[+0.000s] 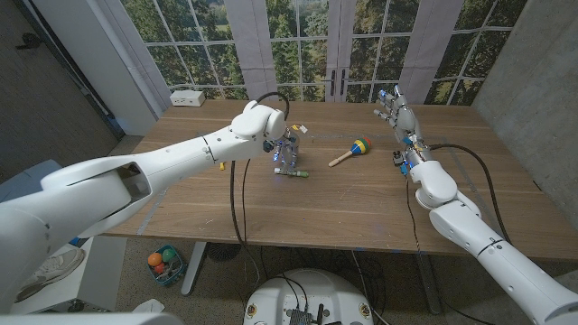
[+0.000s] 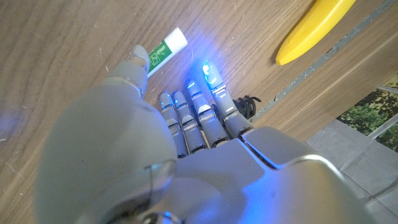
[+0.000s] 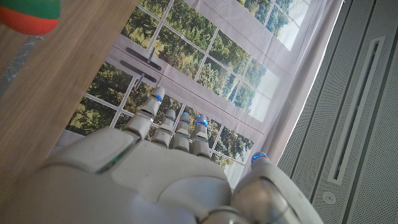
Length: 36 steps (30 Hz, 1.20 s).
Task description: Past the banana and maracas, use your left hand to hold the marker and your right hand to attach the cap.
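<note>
Left robot hand (image 2: 186,130) over marker (image 2: 163,48); wrist view adds banana (image 2: 314,28).

Even light, soft shadows.
The windows (image 1: 298,45) behind the table (image 1: 361,208) are only printed on a curtain; wide-angle bends the head view's edges; wrist views blur close up.

Marker (image 1: 296,173) is lying mid-table (image 1: 361,212), left hand (image 1: 285,151) sitting just behind it. Maraca (image 1: 354,150) is lying to its right; right hand (image 1: 399,116) is sitting further right, well apart.
</note>
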Tool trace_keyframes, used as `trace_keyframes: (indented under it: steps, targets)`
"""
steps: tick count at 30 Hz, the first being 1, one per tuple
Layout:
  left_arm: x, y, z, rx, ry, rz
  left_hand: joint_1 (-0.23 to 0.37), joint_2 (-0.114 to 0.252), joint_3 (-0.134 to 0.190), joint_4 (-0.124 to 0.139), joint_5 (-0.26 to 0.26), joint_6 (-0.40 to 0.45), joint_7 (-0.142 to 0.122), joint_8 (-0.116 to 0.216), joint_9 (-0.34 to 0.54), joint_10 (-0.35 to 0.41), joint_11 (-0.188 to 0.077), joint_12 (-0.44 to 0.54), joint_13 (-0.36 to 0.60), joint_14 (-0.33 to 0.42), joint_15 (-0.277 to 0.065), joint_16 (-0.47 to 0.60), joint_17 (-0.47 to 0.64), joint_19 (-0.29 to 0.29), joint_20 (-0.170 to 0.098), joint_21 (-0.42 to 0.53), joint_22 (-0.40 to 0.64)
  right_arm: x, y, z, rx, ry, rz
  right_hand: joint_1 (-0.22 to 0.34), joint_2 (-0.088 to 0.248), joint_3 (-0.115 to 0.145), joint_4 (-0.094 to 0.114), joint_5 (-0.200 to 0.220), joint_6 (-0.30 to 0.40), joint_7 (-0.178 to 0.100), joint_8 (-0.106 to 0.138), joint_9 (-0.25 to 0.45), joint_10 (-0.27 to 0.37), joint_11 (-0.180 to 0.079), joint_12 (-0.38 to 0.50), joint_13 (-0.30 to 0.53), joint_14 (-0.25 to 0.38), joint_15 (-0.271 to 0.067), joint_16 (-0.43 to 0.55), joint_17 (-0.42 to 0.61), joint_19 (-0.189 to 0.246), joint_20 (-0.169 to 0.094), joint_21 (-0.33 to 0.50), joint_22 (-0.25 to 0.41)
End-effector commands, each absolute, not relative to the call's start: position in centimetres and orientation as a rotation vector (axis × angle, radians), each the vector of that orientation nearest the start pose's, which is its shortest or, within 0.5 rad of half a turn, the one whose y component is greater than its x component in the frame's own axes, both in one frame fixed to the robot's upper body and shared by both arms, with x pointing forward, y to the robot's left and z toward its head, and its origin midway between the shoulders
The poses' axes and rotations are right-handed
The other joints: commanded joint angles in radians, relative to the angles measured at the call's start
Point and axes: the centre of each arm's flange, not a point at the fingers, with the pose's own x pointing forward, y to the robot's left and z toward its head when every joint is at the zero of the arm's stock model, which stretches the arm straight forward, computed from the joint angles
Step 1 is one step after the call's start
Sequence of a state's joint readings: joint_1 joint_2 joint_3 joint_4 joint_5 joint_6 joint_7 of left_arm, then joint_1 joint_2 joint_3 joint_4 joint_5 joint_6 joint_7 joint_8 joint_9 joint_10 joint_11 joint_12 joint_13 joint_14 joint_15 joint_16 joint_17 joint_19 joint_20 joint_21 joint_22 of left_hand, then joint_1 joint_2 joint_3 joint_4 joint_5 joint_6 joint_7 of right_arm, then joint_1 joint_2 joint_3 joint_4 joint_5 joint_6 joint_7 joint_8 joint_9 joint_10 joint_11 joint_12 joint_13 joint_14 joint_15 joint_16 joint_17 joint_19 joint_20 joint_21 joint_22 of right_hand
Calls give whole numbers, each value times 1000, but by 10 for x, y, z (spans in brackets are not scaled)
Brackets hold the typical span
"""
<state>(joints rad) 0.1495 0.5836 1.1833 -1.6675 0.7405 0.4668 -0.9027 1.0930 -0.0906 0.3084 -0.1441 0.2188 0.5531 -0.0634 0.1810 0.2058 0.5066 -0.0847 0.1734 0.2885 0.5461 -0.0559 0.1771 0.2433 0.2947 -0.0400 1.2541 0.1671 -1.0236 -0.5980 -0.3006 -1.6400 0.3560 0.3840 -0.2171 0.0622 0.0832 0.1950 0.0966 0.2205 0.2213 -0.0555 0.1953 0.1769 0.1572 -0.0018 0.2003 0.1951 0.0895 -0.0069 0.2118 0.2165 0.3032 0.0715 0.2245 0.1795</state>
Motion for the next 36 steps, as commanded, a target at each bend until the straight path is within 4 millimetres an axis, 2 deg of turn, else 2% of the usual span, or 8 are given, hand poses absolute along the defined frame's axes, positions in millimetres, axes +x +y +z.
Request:
trace_keyframes:
  steps: [1, 5, 8, 11, 16, 22, 27, 36]
  targets:
    - [618, 76, 64, 2001, -91, -432, -21, 9, -18, -1, -22, -82, -3, 1, -5, -101, 29, 1, -28, -119, -34, 5, -29, -76, 29, -63, 0, 570, -275, 7, -170, -864, 83, -1, 7, 9, 2, -1, 0, -4, -1, 3, 6, 2, 2, 3, 5, 2, 7, 3, 6, 8, 0, 1]
    - [615, 80, 72, 1954, -132, -402, -74, 20, -45, 10, -40, -191, 6, -1, -12, -226, 57, 3, -63, -243, 14, 4, -55, -178, 69, -155, -2, 571, -273, 8, -172, -862, 87, -1, 7, 9, 1, -1, 1, -4, -1, 3, 5, 3, 2, 3, 5, 2, 7, 3, 6, 9, 0, 1]
    - [612, 85, 78, 1902, -186, -362, -106, 30, -56, 16, -43, -258, 10, -3, -13, -278, 63, 3, -78, -286, 25, 7, -60, -210, 83, -197, -2, 572, -273, 9, -174, -863, 87, -1, 7, 10, 1, -1, 2, -4, 0, 3, 5, 1, 2, 3, 5, 2, 7, 3, 7, 9, -1, 1]
    - [609, 90, 84, 1848, -234, -344, -197, 58, -79, 55, -43, -339, 16, -8, -15, -301, 64, 9, -86, -296, 26, 17, -59, -209, 88, -231, -1, 574, -272, 10, -172, -862, 89, -1, 7, 10, 1, -1, 3, -4, 0, 3, 6, 1, 2, 3, 5, 2, 7, 3, 7, 8, -1, 1]
    - [603, 98, 90, 1735, -343, -304, -333, 113, -102, 120, -37, -326, 20, 15, -17, -280, 58, 26, -91, -287, 28, 31, -52, -211, 104, -272, 0, 577, -270, 10, -172, -860, 89, -1, 7, 11, 1, -1, 3, -4, -1, 3, 4, 0, 1, 3, 5, 2, 7, 3, 7, 8, -2, 1]
    - [599, 109, 96, 1602, -425, -280, -380, 162, -93, 139, -29, -337, 13, 9, -19, -313, 73, 15, -94, -319, 40, 18, -55, -257, 126, -319, -1, 581, -268, 11, -171, -857, 90, -1, 7, 12, 0, -2, 3, -5, -1, 3, 5, -1, 2, 3, 4, 2, 7, 4, 7, 7, -2, 1]
    - [596, 121, 100, 1450, -425, -230, -424, 227, -70, 152, -23, -381, 15, 0, -21, -384, 94, 7, -98, -393, 59, 2, -58, -322, 142, -380, 0, 584, -266, 11, -169, -855, 92, -1, 7, 13, 0, -2, 4, -4, -1, 3, 5, -1, 1, 3, 4, 2, 7, 4, 8, 6, -3, 1]
    - [596, 148, 98, 1143, -545, -281, -463, 273, -40, 164, -23, -415, 27, -4, -24, -432, 99, 7, -101, -463, 78, -2, -60, -384, 150, -435, 1, 586, -266, 10, -162, -852, 90, -2, 8, 15, 0, -2, 4, -4, -2, 3, 4, 0, 1, 3, 3, 1, 7, 4, 10, -1, -3, 1]
